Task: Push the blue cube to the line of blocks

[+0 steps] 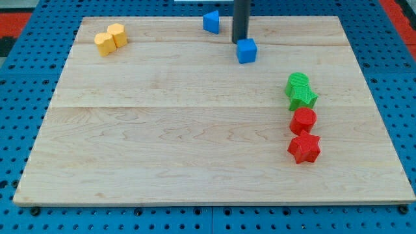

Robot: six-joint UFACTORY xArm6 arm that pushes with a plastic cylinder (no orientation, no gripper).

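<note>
Near the view's top, right of centre: I am resting my tip [240, 42] at the upper-left corner of the blue cube [246, 51], touching it or as good as touching it.

Jaws: I am carrying none; the arm is ending in a plain dark rod, so nothing is opening, closing or gripping.

Blue cube's place: it is sitting on the wooden board [162, 143], just below my tip and slightly toward the view's right of it.

Line of blocks: four pieces are standing in a short column on the view's right, running top to bottom as green cylinder [298, 83], green star [303, 97], red cylinder [303, 120], red star [304, 148].

Key relation: the line is lying toward the view's lower right of the cube, while I am sitting on the cube's opposite, upper-left side, so I judge the three are lying roughly along one diagonal.

Coming move, as I judge it: I am looking at a push down and to the right, toward the green cylinder at the column's top.

Risk, as I judge it: a corner contact is likely to turn the cube off course.

Others: a blue triangular block [210, 21] is lying to my tip's upper left; two yellow blocks [110, 39] are sitting together at the view's top left, well apart.
</note>
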